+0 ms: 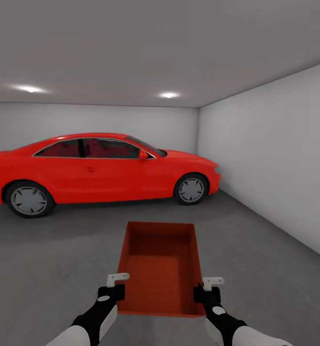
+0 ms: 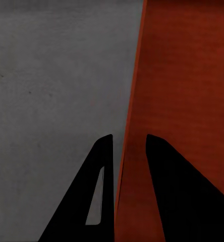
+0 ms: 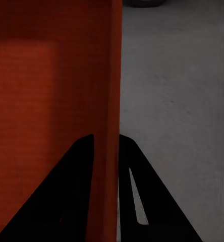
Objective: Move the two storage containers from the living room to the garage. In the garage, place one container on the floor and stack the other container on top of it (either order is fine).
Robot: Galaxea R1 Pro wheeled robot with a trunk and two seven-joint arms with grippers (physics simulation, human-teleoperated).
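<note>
The orange-red bin [image 1: 161, 266] hangs over the dark garage floor [image 1: 49, 259], long axis running away toward the red car [image 1: 97, 170], with the left hand [image 1: 113, 284] and right hand [image 1: 207, 287] each grasping a near-end side wall.

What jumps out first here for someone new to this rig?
The shiny red car, parked side-on across the far half of the grey-walled garage. Next, the orange-red storage container low in the middle of the head view, held over the dark grey floor: the left gripper and right gripper each pinch a side wall at its near end.
</note>
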